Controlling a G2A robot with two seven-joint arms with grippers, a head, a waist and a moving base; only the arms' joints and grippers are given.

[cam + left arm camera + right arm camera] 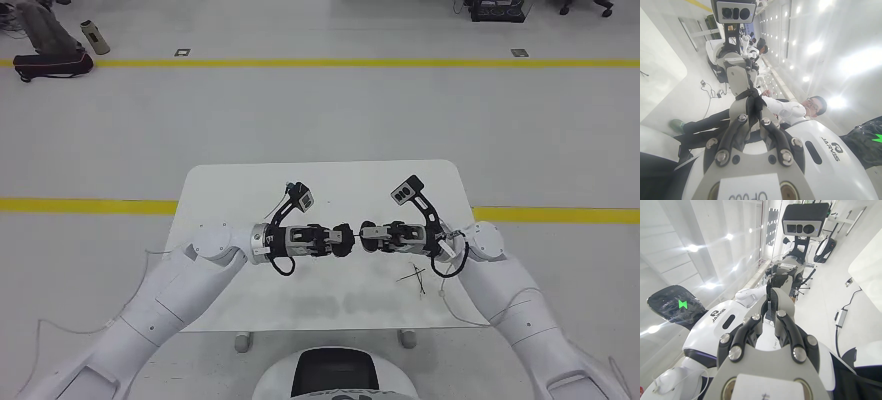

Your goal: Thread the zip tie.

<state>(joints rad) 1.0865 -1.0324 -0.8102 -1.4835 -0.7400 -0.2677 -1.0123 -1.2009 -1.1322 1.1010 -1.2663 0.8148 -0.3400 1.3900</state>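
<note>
Your left gripper [343, 238] had its fingers drawn in narrow, pinched on a dark strip at their tips that I took to be the zip tie [354, 236]. Your right gripper [366, 233] was drawn in just as narrow, though whether it gripped the tie's other end could not be made out. The two claws stood nose to nose above the middle of the table [220, 300], nearly touching. The tie lay in the slight gap between them, its long axis running along the line from one wrist to the other. That, as I judged it, was the relation your next move turned on: tail and head had to meet along that same line, so any tilt of either wrist would have carried the tip past the slot. Neither arm was the nearer; both met at the tie. Around them you had open room on every side, with the table's near and far edges well apart from the claws. A few loose ties [417, 275] lay on the table near the right forearm, below the working line and out of the way.
</note>
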